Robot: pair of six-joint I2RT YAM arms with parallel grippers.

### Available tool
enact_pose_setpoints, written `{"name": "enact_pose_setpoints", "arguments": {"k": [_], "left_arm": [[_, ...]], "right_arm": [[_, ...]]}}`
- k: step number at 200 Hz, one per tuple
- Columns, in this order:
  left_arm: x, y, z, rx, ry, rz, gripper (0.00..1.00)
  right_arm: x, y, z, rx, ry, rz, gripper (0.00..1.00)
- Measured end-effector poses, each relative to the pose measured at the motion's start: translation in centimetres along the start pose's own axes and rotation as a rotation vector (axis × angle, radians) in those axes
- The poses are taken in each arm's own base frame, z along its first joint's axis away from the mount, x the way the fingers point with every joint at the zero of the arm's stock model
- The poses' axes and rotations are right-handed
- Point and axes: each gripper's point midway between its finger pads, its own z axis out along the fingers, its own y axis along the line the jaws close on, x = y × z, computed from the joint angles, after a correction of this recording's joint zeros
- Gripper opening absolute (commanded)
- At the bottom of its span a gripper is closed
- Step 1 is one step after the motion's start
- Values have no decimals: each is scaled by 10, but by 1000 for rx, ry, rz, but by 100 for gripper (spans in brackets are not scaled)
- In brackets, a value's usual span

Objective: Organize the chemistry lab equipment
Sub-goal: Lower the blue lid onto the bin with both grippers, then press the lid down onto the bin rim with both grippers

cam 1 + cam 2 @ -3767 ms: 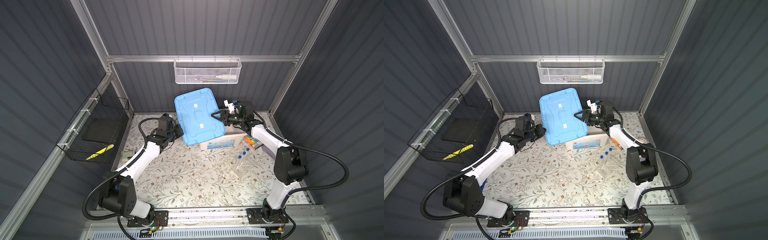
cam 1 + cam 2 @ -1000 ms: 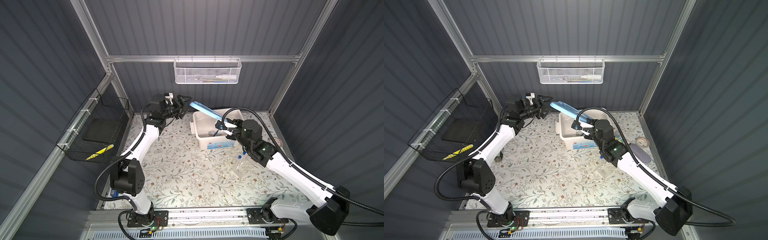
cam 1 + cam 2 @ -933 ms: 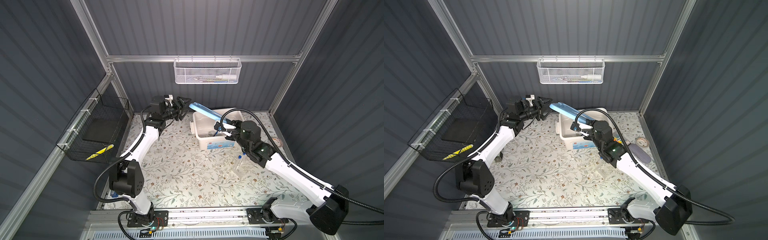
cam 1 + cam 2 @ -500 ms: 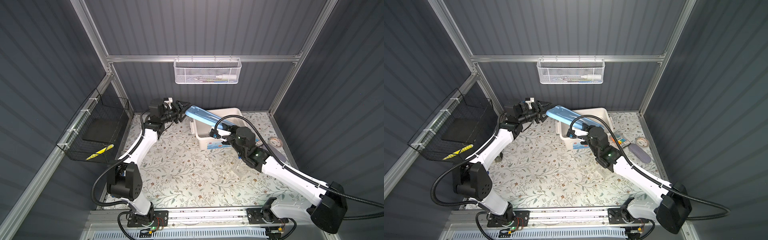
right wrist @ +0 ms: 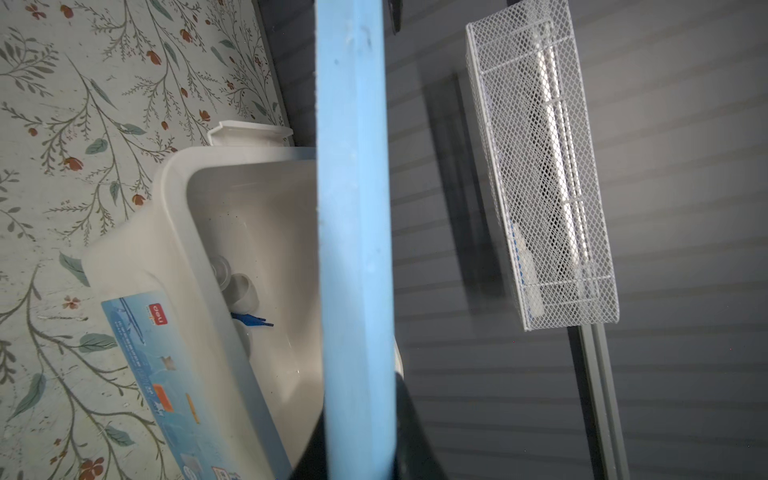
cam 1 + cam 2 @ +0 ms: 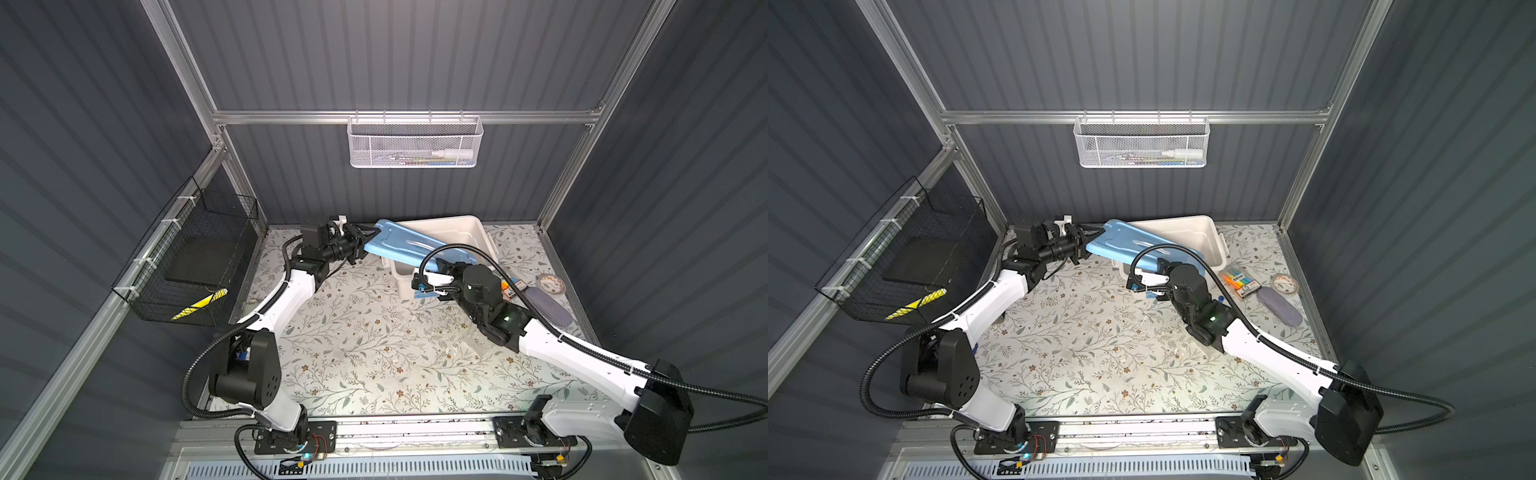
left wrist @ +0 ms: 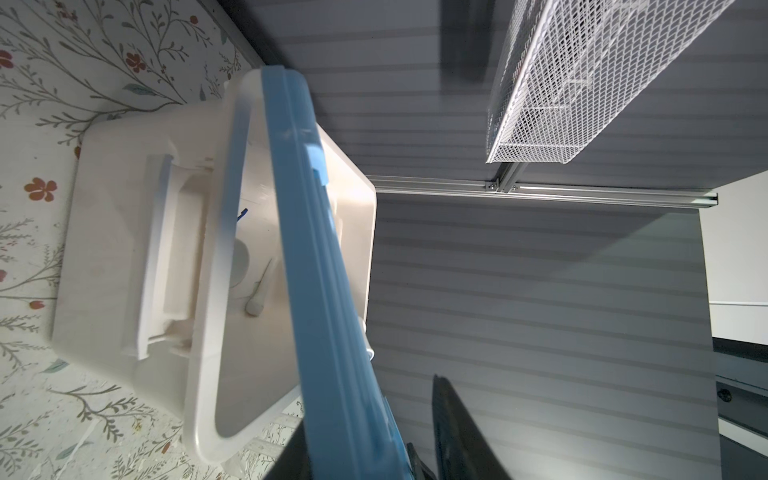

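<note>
The dish (image 7: 239,262), pestle (image 7: 258,293) and tweezers (image 5: 249,320) lie in the bin (image 6: 455,230), under the span between the two pincers, with glassware (image 5: 219,268) beside the dish. Over them the lid (image 6: 409,245) slants across the bin's mouth; whether it touches the rim I cannot tell. The right pincer (image 6: 445,264) is clamped tight on the lid's near end. The left pincer (image 6: 365,242) straddles the far end, partly open: one finger (image 7: 457,428) stands clear of the plastic, so it has no hold yet.

This looks like a two-handed move of the lid. To do it well, the left pincer should bite squarely on the lip before any pull, and both ends should rise together so the low end clears the rim without tipping the bin.

Behind the left pincer the back wall (image 6: 415,62) stands close, and a wire basket (image 6: 415,141) hangs above. On the arms' side of the right pincer, clear tubes with blue caps lie on the mat (image 6: 365,353). Markers (image 6: 1239,279) lie just beyond the right pincer's wrist.
</note>
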Motion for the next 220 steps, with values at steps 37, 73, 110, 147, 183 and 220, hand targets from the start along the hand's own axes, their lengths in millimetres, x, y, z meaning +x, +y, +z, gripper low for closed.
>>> {"name": "enact_pose_setpoints", "arguments": {"k": [37, 73, 110, 147, 183, 220], "left_arm": [[3, 17, 0, -23, 5, -51, 21], [9, 25, -2, -14, 11, -47, 18], [15, 41, -5, -13, 11, -47, 18], [16, 42, -5, 10, 9, -25, 17], [18, 39, -4, 45, 7, 6, 17], [22, 40, -5, 69, 2, 25, 17]], "right_arm": [[3, 18, 0, -36, 1, -15, 25], [5, 35, -1, -85, 1, -4, 39], [6, 42, -3, -114, 6, -6, 49], [9, 44, -3, -123, 16, -10, 55], [13, 45, -2, -134, 30, -5, 63], [21, 42, -1, -146, 55, 15, 70]]}}
